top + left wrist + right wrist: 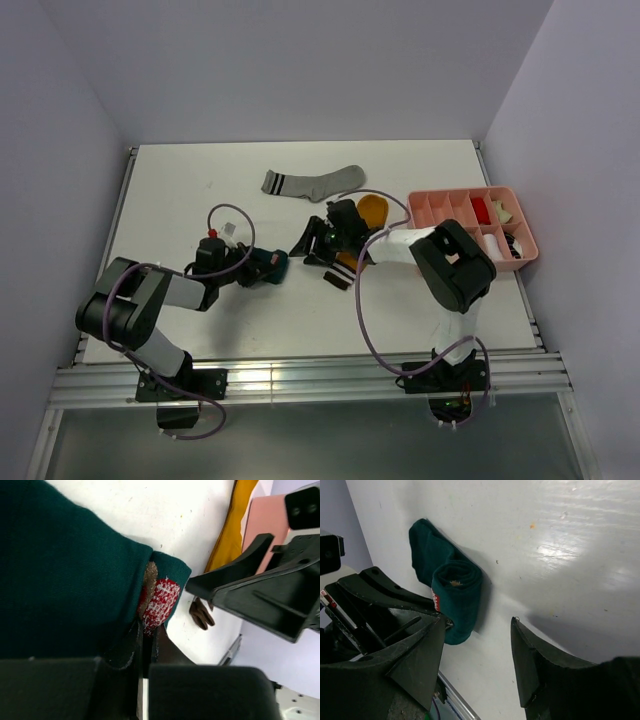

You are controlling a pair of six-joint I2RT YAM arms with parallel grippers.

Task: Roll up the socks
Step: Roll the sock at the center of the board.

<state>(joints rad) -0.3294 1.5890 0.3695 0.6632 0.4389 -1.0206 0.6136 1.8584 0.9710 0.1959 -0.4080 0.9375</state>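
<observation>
I'm mid-roll on the teal sock (452, 590), left of middle on the tabletop. My left end effector (146, 645) is clamping shut on its rolled end and my right end effector (477, 625) is hanging open just beside it, so I'm guessing the next move is gripping the loose part. Nothing's blocking that; the grey sock (315, 183) and mustard sock (373, 208) are lying unrolled beyond, the mustard one partly under my right arm by the pink tray (450, 193).

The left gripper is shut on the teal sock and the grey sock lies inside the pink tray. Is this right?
No: the grey sock lies on the table, outside the pink tray; the top view shows it. The rest holds.
</observation>
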